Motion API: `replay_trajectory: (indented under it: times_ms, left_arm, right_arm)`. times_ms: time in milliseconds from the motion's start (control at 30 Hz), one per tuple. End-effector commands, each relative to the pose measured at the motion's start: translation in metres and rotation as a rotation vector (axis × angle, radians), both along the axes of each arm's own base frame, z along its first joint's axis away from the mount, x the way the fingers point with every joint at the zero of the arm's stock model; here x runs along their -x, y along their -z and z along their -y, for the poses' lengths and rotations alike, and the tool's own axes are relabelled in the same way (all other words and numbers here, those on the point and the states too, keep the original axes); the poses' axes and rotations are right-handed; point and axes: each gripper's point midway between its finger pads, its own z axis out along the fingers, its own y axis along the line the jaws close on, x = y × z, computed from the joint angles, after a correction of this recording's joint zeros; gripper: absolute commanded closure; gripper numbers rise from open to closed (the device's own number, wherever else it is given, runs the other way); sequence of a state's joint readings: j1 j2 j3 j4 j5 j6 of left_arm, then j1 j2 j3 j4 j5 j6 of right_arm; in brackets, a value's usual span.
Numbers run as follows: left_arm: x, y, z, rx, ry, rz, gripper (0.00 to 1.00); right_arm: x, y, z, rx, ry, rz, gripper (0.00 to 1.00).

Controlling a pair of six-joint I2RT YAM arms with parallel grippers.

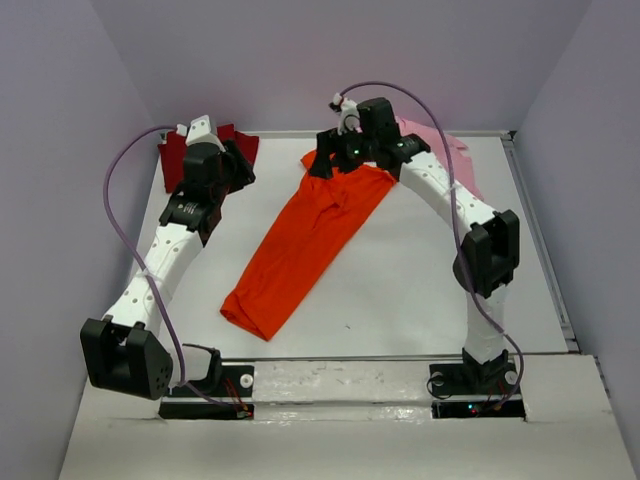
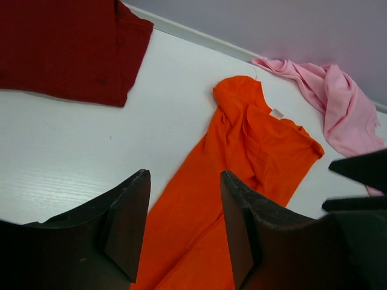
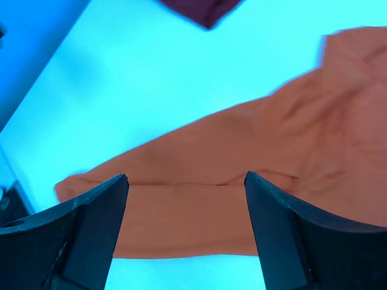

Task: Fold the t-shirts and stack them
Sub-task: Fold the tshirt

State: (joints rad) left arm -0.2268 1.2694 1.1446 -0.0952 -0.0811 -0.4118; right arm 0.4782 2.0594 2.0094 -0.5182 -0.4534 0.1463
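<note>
T-shirt [image 1: 303, 248], bright orange, in a long creased diagonal strip

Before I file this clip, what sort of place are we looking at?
Likely a lab test booth: plain lavender walls box in a white table, left arm and right arm bolted at its near edge, with an orange t-shirt, dark red t-shirt and pink t-shirt on it.
</note>
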Motion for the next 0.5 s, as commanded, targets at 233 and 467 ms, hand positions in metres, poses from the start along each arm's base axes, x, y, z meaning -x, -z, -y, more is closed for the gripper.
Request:
replay_trajectory:
  times_ms: [233,467]
  left_arm:
    - [0.015,-0.034,-0.092,0.03,-0.458,0.097,0.4]
    - [0.029,-0.03,-0.128,0.01,-0.674,0.094,0.39]
  right_arm:
    - [0.138,0.118,-0.12,0.107,-0.246,-0.136,0.17]
    - [0.195,0.124,-0.151,0.101,-0.349,-0.163,0.17]
